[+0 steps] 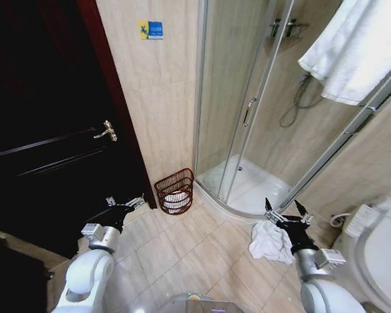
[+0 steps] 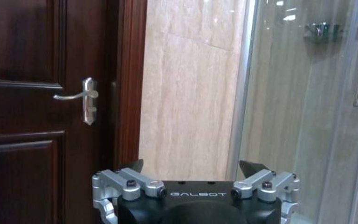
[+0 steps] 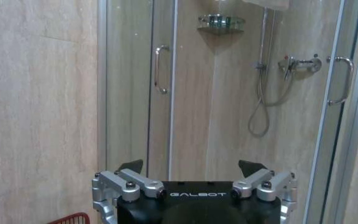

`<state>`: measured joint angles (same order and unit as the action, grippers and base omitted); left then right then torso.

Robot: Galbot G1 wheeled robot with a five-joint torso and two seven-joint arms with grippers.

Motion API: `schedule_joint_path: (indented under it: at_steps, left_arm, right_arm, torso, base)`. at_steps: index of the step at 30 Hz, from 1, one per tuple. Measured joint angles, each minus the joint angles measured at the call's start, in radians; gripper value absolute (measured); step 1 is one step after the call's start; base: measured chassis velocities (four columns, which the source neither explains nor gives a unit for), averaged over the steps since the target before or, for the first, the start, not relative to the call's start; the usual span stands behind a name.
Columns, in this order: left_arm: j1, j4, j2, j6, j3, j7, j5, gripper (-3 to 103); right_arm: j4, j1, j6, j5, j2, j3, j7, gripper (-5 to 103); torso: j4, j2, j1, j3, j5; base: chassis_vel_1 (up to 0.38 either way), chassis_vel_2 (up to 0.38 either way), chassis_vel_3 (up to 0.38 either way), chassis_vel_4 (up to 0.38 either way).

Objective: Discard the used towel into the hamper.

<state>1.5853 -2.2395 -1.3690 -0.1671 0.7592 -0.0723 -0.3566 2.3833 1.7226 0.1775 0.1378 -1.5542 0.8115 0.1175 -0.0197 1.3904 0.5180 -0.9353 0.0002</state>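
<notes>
Against the tiled wall between the dark door (image 1: pixel 45 130) and the glass shower cabin (image 1: pixel 247 98), the head view shows the hamper (image 1: pixel 175 191), with a crumpled white towel (image 1: pixel 270 241) on the floor under the right gripper (image 1: pixel 287 210). Left gripper (image 1: pixel 126 202) hovers low, empty. From the left wrist, its fingers (image 2: pixel 136 165) stand spread wide, empty, facing the tiled wall. From the right wrist, the fingers (image 3: pixel 251 167) likewise gape empty; the hamper's rim (image 3: pixel 72 218) peeks in.

L gripper (image 2: pixel 197 167) fingers apart, dark door w/ lever handle (image 2: pixel 82 97), shower glass (image 2: pixel 303 107)
</notes>
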Motion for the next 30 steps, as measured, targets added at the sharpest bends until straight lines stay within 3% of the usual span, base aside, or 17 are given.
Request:
schedule_joint_path:
  at_steps: [30]
  left_arm:
    - [0.0,0.0,0.0,0.0,0.0,0.0,0.0,100]
  right_arm:
    - [0.0,0.0,0.0,0.0,0.0,0.0,0.0,100]
  torso:
    - [0.0,0.0,0.0,0.0,-0.0001]
  base:
    - [-0.062,-0.07,0.072,0.074]
